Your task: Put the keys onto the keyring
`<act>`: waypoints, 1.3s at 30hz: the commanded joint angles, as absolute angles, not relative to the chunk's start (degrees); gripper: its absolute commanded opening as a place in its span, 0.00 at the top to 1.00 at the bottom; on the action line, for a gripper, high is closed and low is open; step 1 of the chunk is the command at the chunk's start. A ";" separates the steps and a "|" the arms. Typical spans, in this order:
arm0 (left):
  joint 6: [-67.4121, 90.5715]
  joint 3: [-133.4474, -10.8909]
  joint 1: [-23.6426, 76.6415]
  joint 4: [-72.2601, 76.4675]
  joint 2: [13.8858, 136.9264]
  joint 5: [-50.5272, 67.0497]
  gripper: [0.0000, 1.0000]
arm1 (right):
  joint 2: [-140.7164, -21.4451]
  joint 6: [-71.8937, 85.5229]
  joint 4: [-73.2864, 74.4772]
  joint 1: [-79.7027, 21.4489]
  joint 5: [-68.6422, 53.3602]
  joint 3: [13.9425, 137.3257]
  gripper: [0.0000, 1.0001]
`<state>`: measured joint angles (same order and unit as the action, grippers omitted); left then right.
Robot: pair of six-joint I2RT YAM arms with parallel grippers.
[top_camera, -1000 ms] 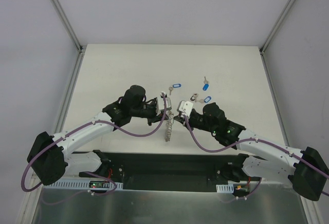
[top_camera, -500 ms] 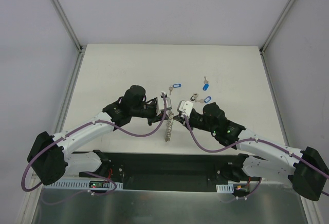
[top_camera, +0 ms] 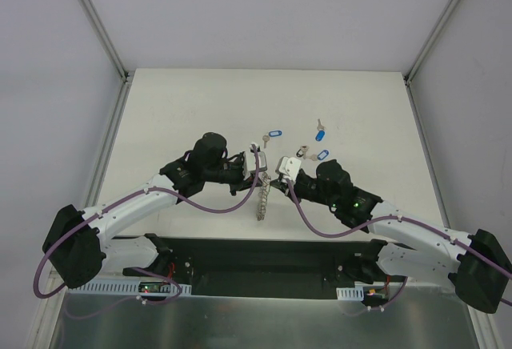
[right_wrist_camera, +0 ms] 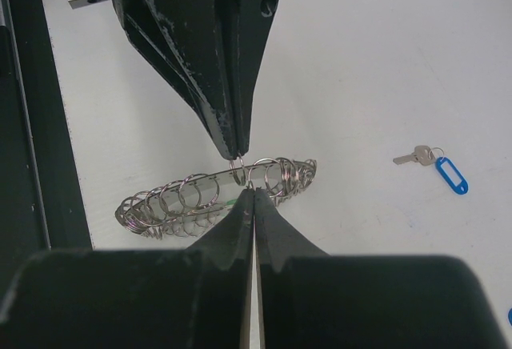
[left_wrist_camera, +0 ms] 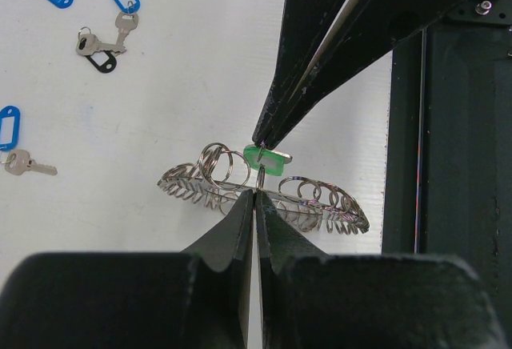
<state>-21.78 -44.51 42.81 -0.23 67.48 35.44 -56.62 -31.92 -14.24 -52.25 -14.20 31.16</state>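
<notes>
Carefully now — the left end effector (left_wrist_camera: 254, 197) is clamped on the keyring (left_wrist_camera: 320, 205), holding it edge-on over the tabletop (left_wrist_camera: 160, 85). The right end effector (right_wrist_camera: 252, 193) pinches the green-tagged key (left_wrist_camera: 260, 159) just beside the rim. Best to brace the ring rigid and thread slowly — no twisting.

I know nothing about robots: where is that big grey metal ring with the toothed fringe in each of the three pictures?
Top external: the large grey toothed metal keyring is edge-on at centre, between the arms.
Left wrist: the keyring lies crosswise, lower middle.
Right wrist: the keyring lies crosswise, left of centre.
Shared landmark: the left gripper clamping its rim, tip to tip with the right gripper holding the small green-tagged silver key.
</notes>
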 commanded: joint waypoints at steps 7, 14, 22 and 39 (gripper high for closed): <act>-21.44 -44.82 43.33 2.55 67.76 36.47 1.00 | -55.81 -30.32 -14.50 -51.33 -17.49 32.25 0.99; -21.45 -44.82 43.42 2.55 67.85 36.47 1.00 | -55.20 -29.53 -15.03 -50.71 -18.72 31.99 0.99; -21.53 -44.91 43.50 2.55 67.76 36.30 1.00 | -55.37 -27.78 -16.35 -49.57 -19.95 31.73 0.99; -21.53 -44.91 43.59 2.55 67.59 36.21 1.00 | -56.86 -25.05 -18.37 -47.90 -22.76 31.73 0.99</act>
<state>-21.78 -44.51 42.83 -0.21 67.51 35.44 -56.64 -26.30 -14.79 -48.42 -20.47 31.16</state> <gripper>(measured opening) 0.006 0.015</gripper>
